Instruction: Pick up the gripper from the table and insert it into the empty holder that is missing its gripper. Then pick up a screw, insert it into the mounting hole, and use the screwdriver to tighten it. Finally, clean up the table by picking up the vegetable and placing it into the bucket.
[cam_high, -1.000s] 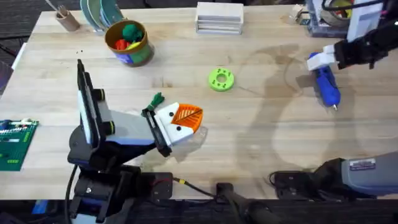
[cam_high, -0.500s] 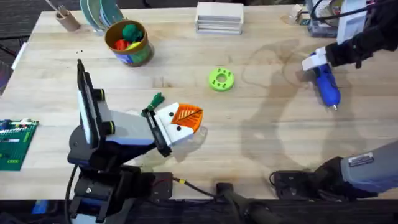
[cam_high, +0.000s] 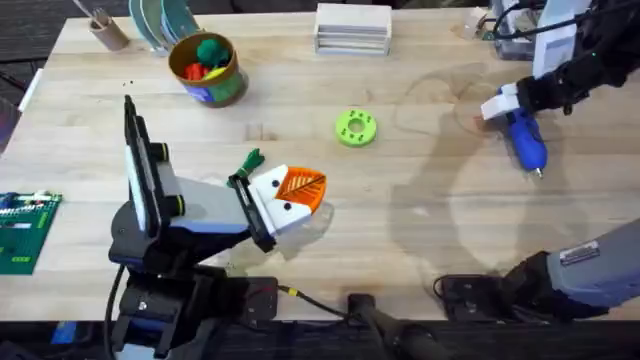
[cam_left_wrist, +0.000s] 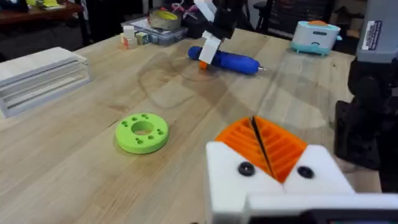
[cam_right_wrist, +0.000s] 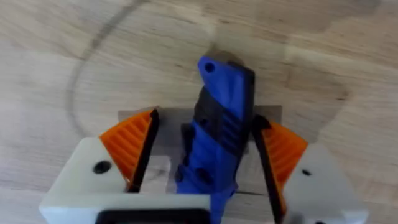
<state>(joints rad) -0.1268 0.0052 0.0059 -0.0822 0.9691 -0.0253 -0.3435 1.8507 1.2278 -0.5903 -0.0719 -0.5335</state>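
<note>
Over the last second the right gripper (cam_high: 502, 103) has edged slightly left, away from the table's (cam_high: 420, 230) far right corner, its orange pads now spread astride the blue screwdriver (cam_right_wrist: 217, 130), ready to clamp it.

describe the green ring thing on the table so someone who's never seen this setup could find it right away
On the wooden table, look near the middle, between the white stacked trays at the far edge and the left tool with its orange pads. There lies the green ring, flat on the wood. It is bright lime, doughnut-shaped with small holes around its face, unlike the long blue screwdriver to its right.
</note>
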